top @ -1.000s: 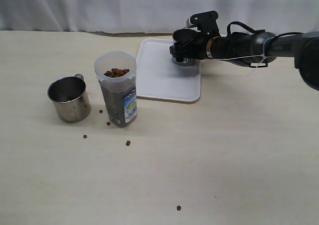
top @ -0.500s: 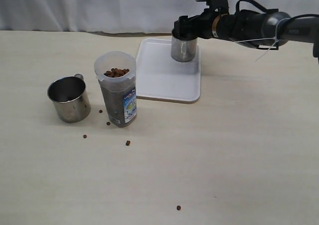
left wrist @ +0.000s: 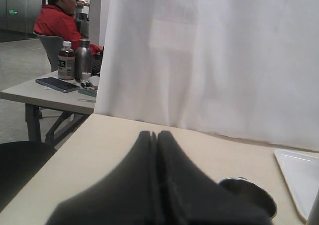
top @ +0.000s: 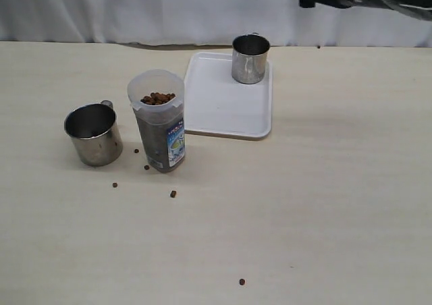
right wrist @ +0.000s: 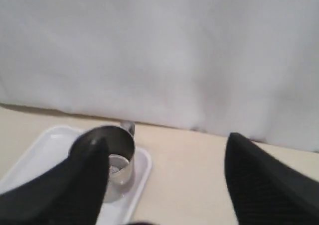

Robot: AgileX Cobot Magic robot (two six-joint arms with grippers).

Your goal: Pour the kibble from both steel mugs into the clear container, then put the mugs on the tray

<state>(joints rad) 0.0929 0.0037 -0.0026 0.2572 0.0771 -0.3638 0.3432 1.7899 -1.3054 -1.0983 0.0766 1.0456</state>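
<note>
Your right pincer [right wrist: 164, 153] has lifted clear of the mug [top: 250, 59] on the tray [top: 226, 113], gaping and empty; left pincer [left wrist: 155, 138] pressed closed.

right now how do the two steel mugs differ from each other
The far mug stands on the tray, at its back corner; the near mug stands on the bare table, left of the clear container. So the far mug is already placed and the near mug is not. Both are upright, shiny steel, with handles turned to the far side, and look empty.
</note>
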